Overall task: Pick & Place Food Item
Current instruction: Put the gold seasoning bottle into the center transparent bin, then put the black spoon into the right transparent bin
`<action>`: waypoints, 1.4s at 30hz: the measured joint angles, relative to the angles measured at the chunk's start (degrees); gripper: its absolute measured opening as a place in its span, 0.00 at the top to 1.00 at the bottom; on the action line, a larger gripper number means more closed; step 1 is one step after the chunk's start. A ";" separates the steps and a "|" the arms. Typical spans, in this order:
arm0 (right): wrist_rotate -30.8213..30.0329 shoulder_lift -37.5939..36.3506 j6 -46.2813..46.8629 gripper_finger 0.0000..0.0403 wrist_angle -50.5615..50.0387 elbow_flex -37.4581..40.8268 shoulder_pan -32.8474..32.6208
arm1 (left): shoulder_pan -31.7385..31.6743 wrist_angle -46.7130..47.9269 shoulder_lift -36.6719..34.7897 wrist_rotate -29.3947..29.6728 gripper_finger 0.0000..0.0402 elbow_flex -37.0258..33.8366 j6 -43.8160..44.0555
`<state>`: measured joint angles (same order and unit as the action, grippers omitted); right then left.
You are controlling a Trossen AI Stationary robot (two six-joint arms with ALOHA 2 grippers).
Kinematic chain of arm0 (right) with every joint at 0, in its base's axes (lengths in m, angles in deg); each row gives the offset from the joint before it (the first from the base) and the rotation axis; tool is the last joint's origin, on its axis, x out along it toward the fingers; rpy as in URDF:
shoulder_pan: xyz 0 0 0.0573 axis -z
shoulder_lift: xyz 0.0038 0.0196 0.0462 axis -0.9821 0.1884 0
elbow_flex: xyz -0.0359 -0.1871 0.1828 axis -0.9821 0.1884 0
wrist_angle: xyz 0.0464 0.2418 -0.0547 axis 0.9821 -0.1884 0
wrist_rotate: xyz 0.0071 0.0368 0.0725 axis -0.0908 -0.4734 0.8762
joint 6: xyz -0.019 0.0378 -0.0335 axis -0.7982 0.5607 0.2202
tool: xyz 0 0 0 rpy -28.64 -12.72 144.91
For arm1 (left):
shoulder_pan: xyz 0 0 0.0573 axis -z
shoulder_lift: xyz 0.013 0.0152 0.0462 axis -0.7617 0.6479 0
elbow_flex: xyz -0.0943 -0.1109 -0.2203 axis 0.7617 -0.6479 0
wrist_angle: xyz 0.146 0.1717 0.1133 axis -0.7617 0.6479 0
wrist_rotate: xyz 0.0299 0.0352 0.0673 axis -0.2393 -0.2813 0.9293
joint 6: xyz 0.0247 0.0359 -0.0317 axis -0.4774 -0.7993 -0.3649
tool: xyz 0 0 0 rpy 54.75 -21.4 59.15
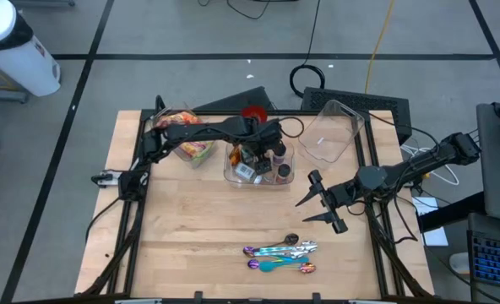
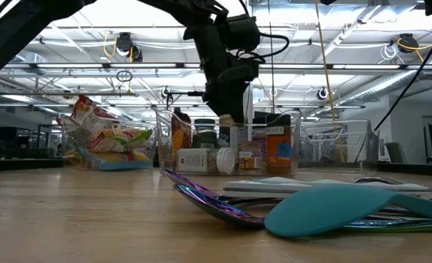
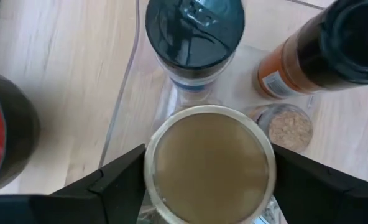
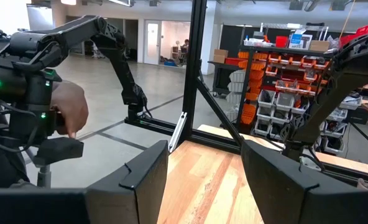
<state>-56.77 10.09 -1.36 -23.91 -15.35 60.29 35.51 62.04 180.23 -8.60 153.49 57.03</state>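
A clear bin point(image 1: 233, 175) at the table's middle holds several jars and spice bottles. My left gripper point(image 1: 265, 152) reaches down into it and is shut on a jar with a tan lid point(image 3: 212, 165); in the low view the gripper point(image 2: 227, 102) stands over the bin point(image 2: 168, 150). Around that jar stand a black-lidded jar point(image 3: 194, 28), an orange bottle with a black cap point(image 3: 321, 50) and a small cork-coloured lid point(image 3: 289, 129). My right gripper point(image 1: 317, 203) is open and empty over the table's right part, its fingers point(image 4: 143, 180) apart. My left gripper pinches the tan-lidded jar between its two fingers, one on each side of the lid's rim point(image 3: 148, 168). The fingers come from above, pointing down. The jar stands upright among the other jars; whether it is lifted off the bin's floor cannot be told.
A second clear bin with snack bags point(image 1: 187, 139) stands at the far left, and also shows in the low view point(image 2: 103, 135). An empty clear bin point(image 1: 334, 131) lies tilted at the far right. Several shiny spoons and a teal one point(image 1: 279, 253) lie near the front edge.
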 joint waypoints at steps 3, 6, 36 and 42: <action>0.00 0.00 0.00 0.51 -0.06 0.00 0.00 | 0.00 0.88 -0.04 0.00 0.25 0.36 -0.15; 0.00 0.00 0.00 0.51 -0.15 0.00 0.00 | -0.07 0.99 -0.04 0.01 0.24 0.36 -0.97; -0.01 0.00 -0.22 0.51 -0.19 0.00 0.00 | 3.37 7.45 -29.64 -0.23 0.20 0.36 1.42; -0.02 0.00 -0.22 0.51 -0.20 0.00 0.00 | 5.25 11.22 -39.64 -0.27 0.21 0.36 1.83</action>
<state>-56.79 10.09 -1.57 -24.10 -15.35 60.29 40.76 73.25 140.59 -8.87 153.85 58.86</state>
